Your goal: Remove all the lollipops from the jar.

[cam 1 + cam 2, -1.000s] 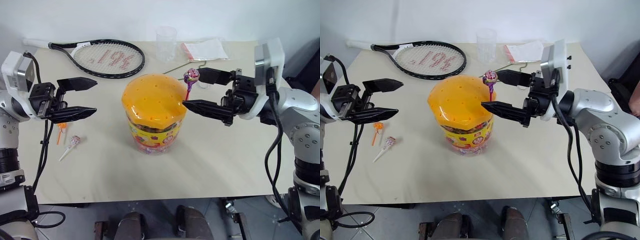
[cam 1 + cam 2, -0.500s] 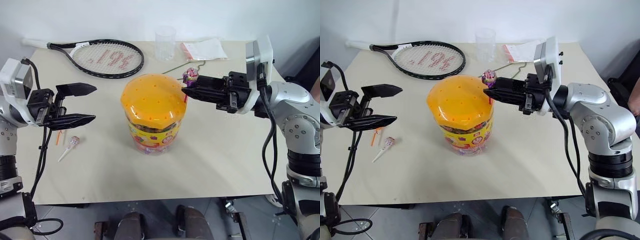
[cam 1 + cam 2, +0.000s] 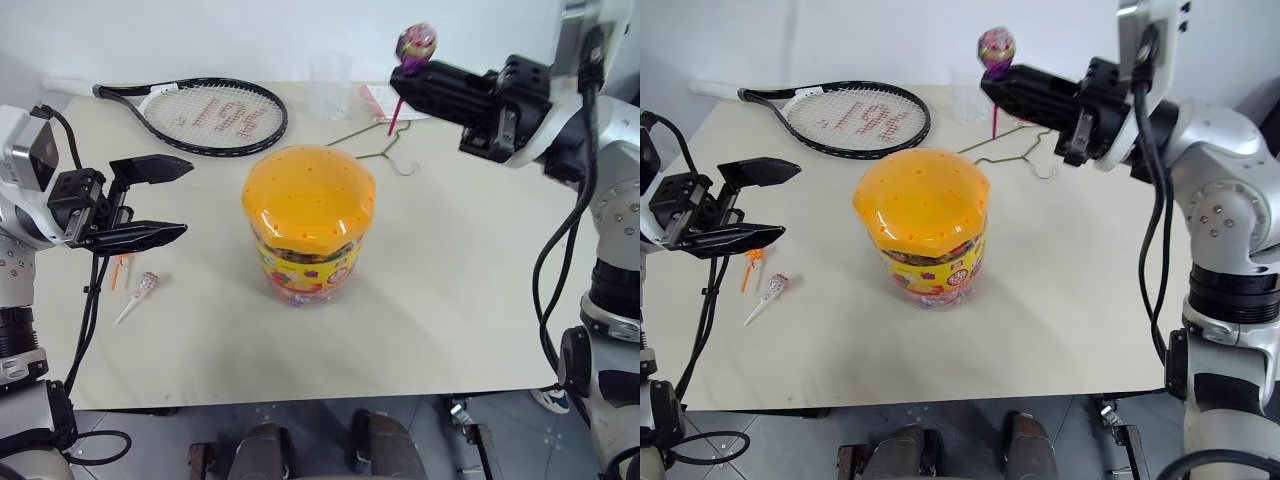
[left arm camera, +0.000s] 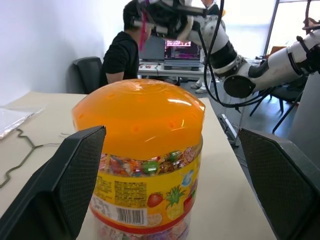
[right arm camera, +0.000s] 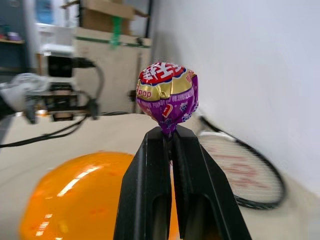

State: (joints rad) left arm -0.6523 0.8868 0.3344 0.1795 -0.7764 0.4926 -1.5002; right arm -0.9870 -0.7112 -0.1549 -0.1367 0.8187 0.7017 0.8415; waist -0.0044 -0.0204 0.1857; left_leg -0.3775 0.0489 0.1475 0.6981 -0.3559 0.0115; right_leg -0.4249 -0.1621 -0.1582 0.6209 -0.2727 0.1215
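My right gripper (image 3: 405, 82) was raised beyond the jar (image 3: 306, 235), fingers clamped on the purple lollipop (image 3: 415, 43), its stick upright, head on top. My left gripper (image 3: 172, 200) hovered beside the jar, fingers apart, holding nothing.

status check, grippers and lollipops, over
Right gripper shut on purple lollipop, held clear above jar. Left gripper open beside jar. Two lollipops lie on table. Nothing in the way.

hidden: purple lollipop (image 5: 167, 98) stick in jaws | racket (image 5: 245, 172) perhaps blurred
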